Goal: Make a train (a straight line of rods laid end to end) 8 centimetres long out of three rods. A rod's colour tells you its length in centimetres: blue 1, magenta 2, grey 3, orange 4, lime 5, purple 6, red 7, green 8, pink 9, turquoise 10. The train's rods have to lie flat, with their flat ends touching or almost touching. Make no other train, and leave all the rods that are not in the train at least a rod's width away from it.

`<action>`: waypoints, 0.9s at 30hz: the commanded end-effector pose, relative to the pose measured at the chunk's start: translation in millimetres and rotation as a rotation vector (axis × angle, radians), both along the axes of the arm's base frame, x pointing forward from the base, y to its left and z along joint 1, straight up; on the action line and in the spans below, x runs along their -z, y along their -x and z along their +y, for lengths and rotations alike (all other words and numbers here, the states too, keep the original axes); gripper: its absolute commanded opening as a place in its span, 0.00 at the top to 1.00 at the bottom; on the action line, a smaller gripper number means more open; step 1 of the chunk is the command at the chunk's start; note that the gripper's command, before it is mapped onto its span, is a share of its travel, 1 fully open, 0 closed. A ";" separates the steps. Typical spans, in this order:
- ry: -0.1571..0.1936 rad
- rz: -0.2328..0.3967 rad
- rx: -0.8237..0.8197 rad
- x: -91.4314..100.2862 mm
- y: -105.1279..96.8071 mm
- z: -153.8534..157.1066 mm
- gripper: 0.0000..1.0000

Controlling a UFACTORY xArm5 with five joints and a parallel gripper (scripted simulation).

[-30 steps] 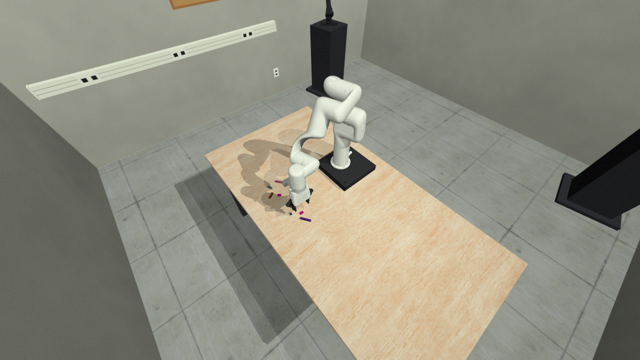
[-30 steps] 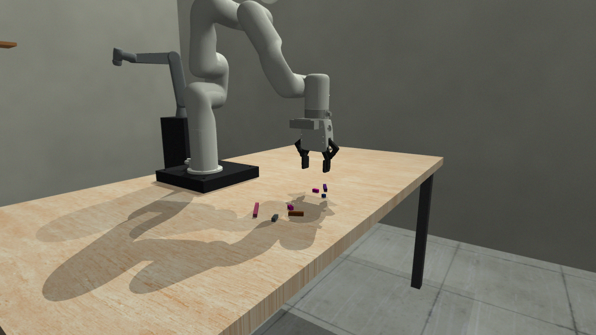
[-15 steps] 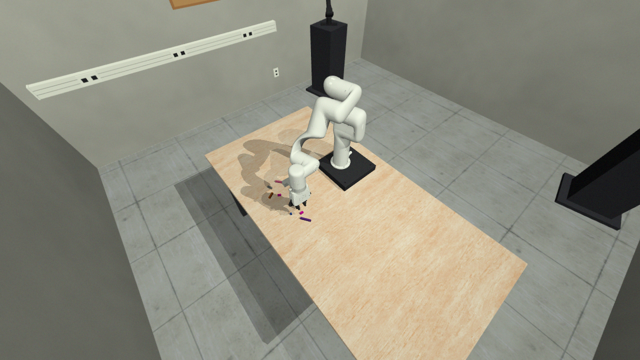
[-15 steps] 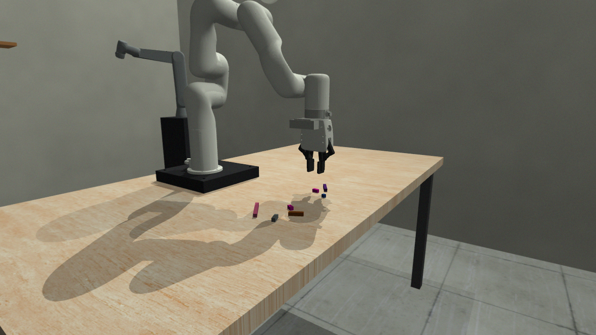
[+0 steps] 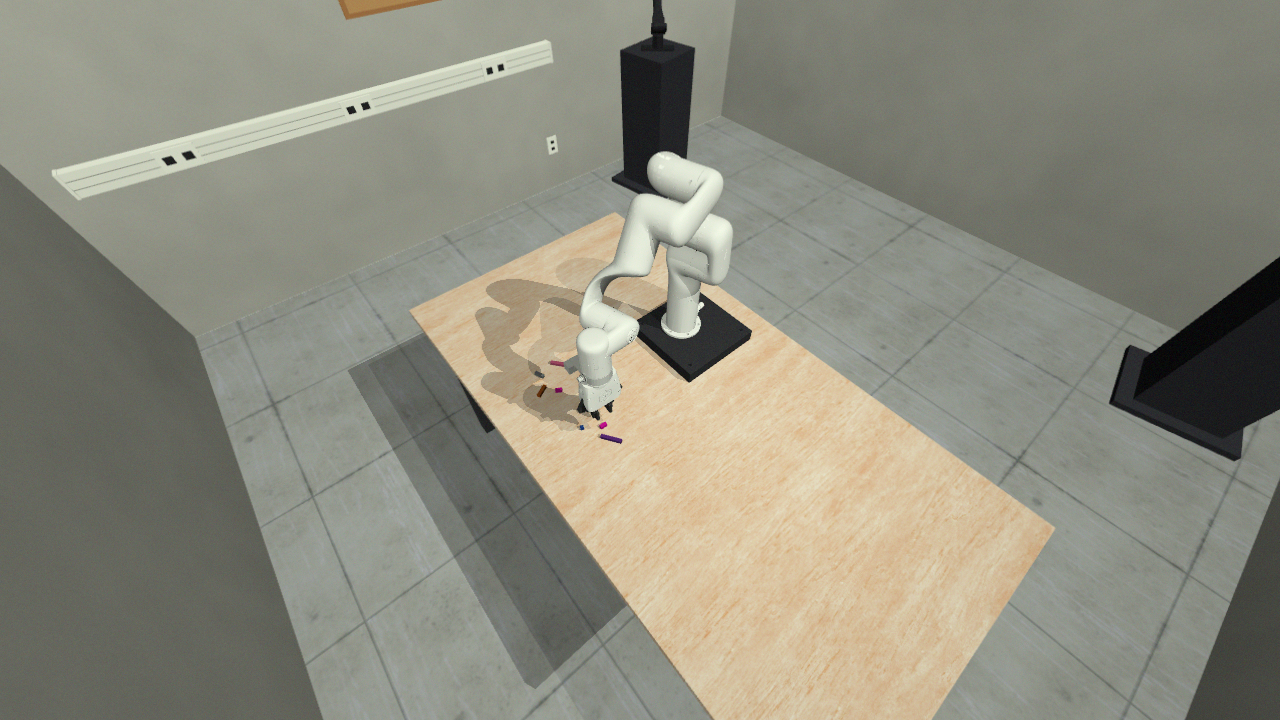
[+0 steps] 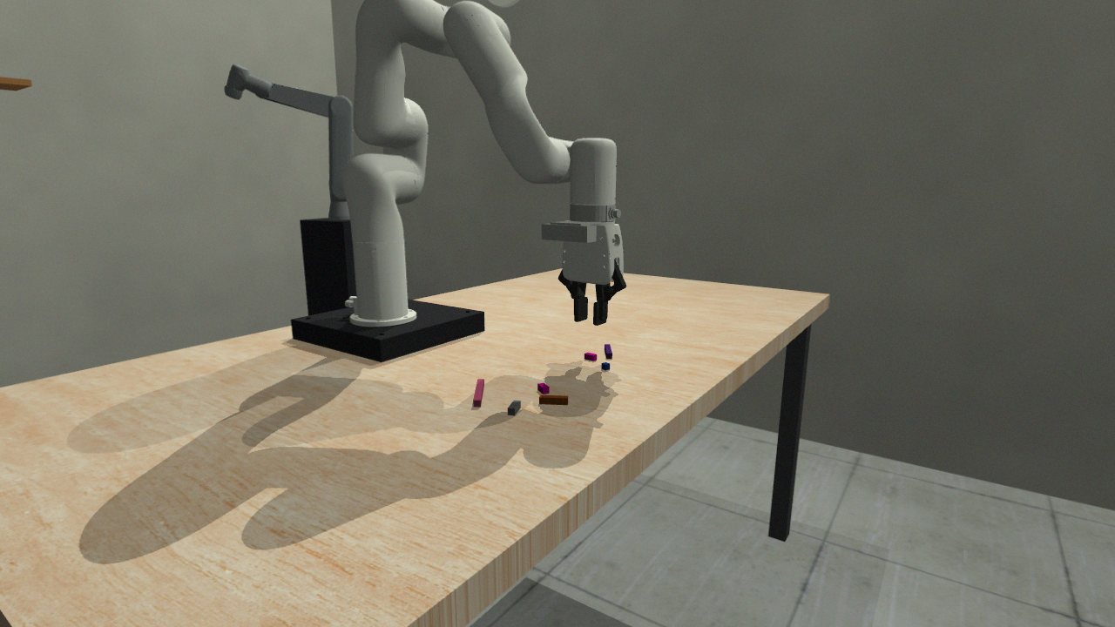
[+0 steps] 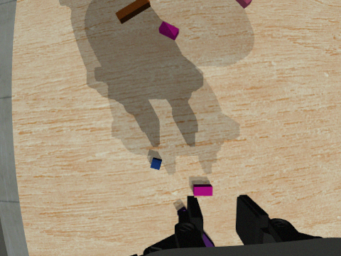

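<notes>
While our white robot arm [image 5: 631, 241] [image 6: 506, 85] reaches out from its black base plate [image 5: 693, 365] [image 6: 315, 333], we hold our black jaws above the wood-grain desk [image 5: 805, 501] [image 6: 725, 312] [image 7: 284, 107], parted partway, pointing down and grasping nothing.

Below them, we see three of the train's candidate rods lying apart: a small blue cube-like rod [image 5: 580, 427] [image 6: 604, 366] [image 7: 156, 163], a short bright magenta rod [image 5: 603, 425] [image 6: 590, 356] [image 7: 202, 190] and a longer purple rod [image 5: 611, 438] [image 6: 608, 350] [image 7: 207, 240], which one finger partly hides in the wrist view.

Nearer the exterior camera, we find a second, shaded magenta rod [image 5: 558, 390] [image 6: 543, 387] [image 7: 168, 30] near a brownish-orange rod [image 5: 541, 390] [image 6: 553, 400] [image 7: 133, 11], with a short dark grey rod [image 5: 538, 374] [image 6: 513, 407] between the orange piece and a long pinkish-red rod [image 5: 556, 363] [image 6: 478, 392] [image 7: 244, 3]. All seven rest flat and separate on our desk, and the arm's shadow falls across the orange rod and the shaded magenta one.
</notes>
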State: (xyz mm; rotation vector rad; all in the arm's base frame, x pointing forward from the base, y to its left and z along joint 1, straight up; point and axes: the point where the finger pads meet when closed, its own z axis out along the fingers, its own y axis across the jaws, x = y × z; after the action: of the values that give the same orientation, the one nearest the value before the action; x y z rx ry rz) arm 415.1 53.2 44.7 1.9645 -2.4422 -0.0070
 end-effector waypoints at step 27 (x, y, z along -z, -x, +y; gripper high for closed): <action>0.000 -0.004 0.000 13.6 -1.1 0.3 0.64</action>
State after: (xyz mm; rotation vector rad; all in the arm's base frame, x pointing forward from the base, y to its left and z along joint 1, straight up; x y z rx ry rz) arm 414.9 53.2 34.9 1.9643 -2.4423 -0.0071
